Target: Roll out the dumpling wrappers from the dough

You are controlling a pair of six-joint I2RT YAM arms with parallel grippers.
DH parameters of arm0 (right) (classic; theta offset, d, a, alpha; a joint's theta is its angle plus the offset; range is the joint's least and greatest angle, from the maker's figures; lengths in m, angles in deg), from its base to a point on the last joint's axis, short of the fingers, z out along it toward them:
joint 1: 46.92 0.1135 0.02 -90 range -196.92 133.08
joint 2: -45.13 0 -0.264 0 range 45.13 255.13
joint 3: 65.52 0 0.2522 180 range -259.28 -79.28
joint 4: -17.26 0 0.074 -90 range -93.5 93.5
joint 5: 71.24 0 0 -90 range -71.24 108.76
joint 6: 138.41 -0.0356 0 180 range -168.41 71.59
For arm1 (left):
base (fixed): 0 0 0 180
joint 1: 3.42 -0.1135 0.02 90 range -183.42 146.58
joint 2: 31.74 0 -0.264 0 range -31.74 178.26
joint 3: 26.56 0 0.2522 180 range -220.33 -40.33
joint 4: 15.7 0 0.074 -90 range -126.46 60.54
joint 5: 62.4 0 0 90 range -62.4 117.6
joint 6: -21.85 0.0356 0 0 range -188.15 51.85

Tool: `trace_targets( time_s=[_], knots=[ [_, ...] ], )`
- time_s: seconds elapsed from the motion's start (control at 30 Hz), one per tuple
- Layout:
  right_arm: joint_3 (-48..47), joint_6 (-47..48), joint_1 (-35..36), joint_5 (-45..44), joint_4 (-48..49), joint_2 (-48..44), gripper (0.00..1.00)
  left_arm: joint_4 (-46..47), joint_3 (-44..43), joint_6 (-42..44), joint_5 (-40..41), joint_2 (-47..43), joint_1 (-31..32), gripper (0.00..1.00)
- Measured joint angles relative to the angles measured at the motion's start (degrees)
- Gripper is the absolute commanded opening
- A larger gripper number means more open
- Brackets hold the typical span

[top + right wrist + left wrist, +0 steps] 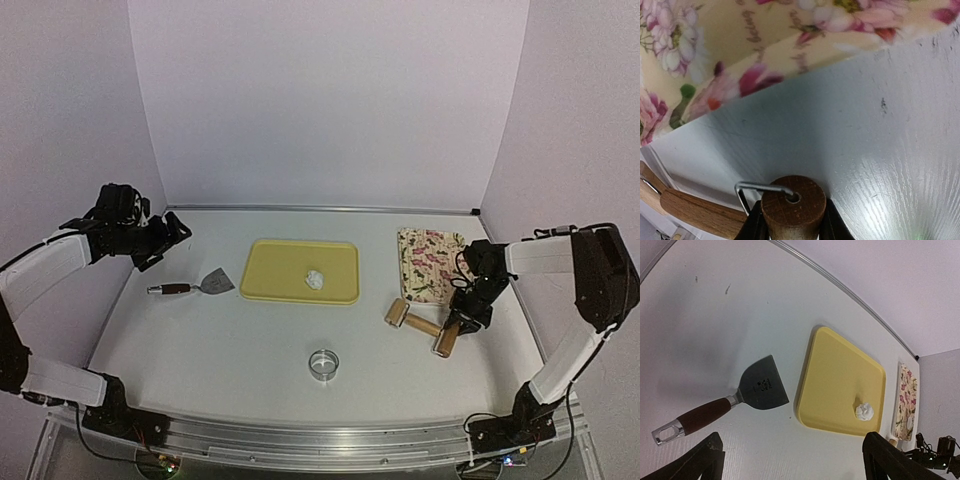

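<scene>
White table (200,340), yellow tray (270,270) holding dough (315,279)

— What is lying below the camera?
— A scraper (740,402) is lying flat on the white table (715,315), its dark blade facing the yellow tray (835,370) just beside it, not touching.
— And the tray?
— It is holding one small white dough lump (864,411) near the corner closest to the floral tray (905,400).
— The left gripper (792,440)?
— Its dark fingers (700,462) are standing wide apart at the bottom edge, holding nothing.
</scene>
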Motion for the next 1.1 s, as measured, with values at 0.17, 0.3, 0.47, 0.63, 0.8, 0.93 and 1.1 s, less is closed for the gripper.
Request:
trace_targets(
  time_s=[0.17,0.3,0.47,0.63,0.8,0.93,1.1],
  knots=[
    [-0.19,0.97,1.14,0.48,0.37,-1.0,0.0,1.26,-0.57,-2.26,-2.68,0.82,4.55,0.96],
    [-0.73,1.18,3.25,1.09,-0.74,-7.27,0.0,2.2,-4.34,-3.63,-6.92,4.98,10.18,0.96],
    [-7.85,0.62,7.59,4.15,-1.44,-14.8,0.0,7.82,-8.79,-5.22,-15.95,11.78,17.51,0.99],
    [-14.66,-0.15,11.13,7.6,-0.87,-14.69,0.0,13.21,-10.45,-6.4,-24.92,17.25,22.17,0.99],
    [-19.15,-2.18,13.11,13.82,0.63,-12.18,0.0,18.24,-11.9,-6.73,-32.47,22.97,25.15,0.99],
    [-23.17,-4.88,14.32,19.1,2.89,-9.98,0.0,20.56,-13.2,-4.79,-34.27,24.92,27.94,0.99],
    [-29.39,-8.88,15.69,24.92,5.92,-6.93,0.0,26.95,-12.86,4.53,-27.67,23.99,33.74,0.99]
  ],
)
